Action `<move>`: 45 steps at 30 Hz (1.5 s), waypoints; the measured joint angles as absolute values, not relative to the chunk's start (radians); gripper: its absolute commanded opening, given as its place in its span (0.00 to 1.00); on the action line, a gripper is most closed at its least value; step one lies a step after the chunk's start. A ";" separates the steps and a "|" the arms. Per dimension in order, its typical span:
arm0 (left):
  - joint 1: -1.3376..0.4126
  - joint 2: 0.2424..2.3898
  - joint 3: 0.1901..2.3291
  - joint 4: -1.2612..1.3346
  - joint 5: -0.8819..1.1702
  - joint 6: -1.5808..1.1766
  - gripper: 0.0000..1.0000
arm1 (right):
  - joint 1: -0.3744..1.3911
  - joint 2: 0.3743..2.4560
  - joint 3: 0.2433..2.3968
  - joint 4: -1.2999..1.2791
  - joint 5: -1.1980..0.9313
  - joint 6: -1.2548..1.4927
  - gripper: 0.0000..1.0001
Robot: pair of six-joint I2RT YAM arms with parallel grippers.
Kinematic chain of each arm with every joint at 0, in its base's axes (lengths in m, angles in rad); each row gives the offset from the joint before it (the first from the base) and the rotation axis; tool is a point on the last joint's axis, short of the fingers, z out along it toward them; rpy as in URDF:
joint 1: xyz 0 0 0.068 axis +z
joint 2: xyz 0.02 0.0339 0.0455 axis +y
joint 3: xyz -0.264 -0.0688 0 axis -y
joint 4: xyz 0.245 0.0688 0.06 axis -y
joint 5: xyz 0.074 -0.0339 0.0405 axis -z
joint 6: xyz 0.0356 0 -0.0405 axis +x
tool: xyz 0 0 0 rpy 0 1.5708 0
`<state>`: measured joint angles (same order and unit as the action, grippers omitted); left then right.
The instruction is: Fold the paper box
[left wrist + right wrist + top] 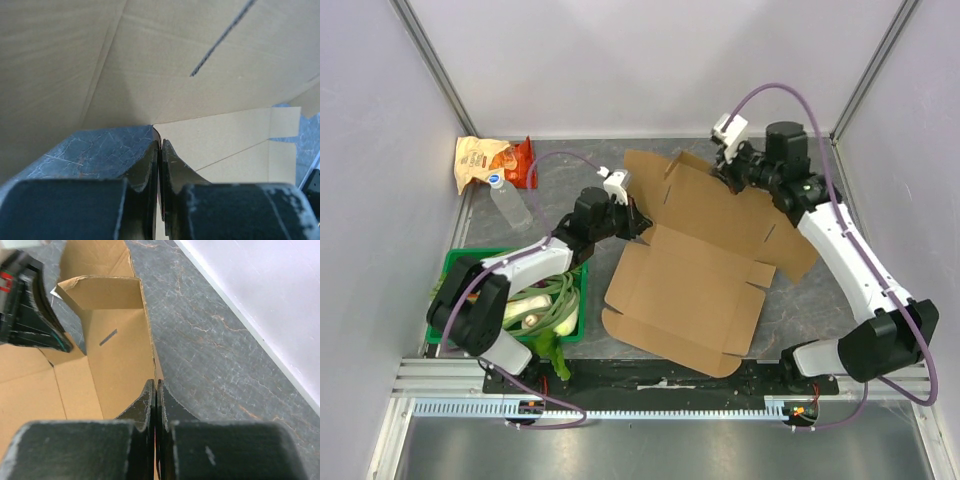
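The left gripper is clenched, its two fingers pressed almost flat together on a thin edge of the paper box where a raised side panel meets the dark table. Seen from above, this grip is at about 10 o'clock on the box. The right gripper is likewise pinched shut on the top edge of an upright wall, at about 1 o'clock on the box. The box itself lies mostly flat and open in the middle of the table, with its near flaps spread toward 6 o'clock and only the far panels lifted. The main risk, as I judge it, is that both holds are shallow bites on a single cardboard edge. If either arm pulls across the sheet and not along a crease, the edge could slide out of the jaws or tear at a cut slot. If the arms move out of step, the box could twist and buckle somewhere other than a score line. Nothing visible pins the flat part, so a strong lift might drag the whole box instead of folding it. The folded end flap at 11 o'clock looks only loosely turned in and may spring back. A wide swing of the left arm toward 9 o'clock could also strike the green crate or the bottle.
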<state>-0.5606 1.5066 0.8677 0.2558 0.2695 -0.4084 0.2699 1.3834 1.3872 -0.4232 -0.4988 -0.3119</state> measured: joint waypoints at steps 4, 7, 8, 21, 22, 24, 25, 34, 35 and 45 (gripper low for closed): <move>-0.565 1.615 0.837 0.375 0.249 -0.479 0.14 | 0.379 1.369 1.322 -0.374 -0.375 -0.348 0.00; -0.572 1.674 0.807 0.443 0.236 -0.511 0.21 | 0.445 1.343 1.228 -0.317 -0.297 -0.374 0.00; -0.575 1.683 0.799 0.456 0.236 -0.514 0.25 | 0.460 1.332 1.196 -0.297 -0.276 -0.381 0.00; -0.640 1.644 0.576 0.772 0.214 -0.567 0.47 | 0.651 1.203 0.899 -0.108 -0.027 -0.477 0.00; -0.640 1.626 0.558 0.774 0.211 -0.567 0.47 | 0.657 1.197 0.890 -0.099 -0.015 -0.487 0.00; -0.640 1.566 0.510 0.775 0.204 -0.566 0.47 | 0.671 1.190 0.873 -0.085 0.012 -0.512 0.00; -0.641 1.514 0.479 0.775 0.197 -0.564 0.47 | 0.675 1.189 0.869 -0.081 0.025 -0.521 0.00; -0.652 1.134 0.442 0.676 0.159 -0.471 0.69 | 0.702 1.186 0.857 -0.078 0.088 -0.598 0.00; -0.652 1.134 0.479 0.637 0.159 -0.451 0.69 | 0.703 1.184 0.857 -0.079 0.088 -0.604 0.00; -0.662 1.323 0.762 0.462 0.148 -0.233 0.54 | 0.706 1.183 0.857 -0.083 0.087 -0.626 0.00</move>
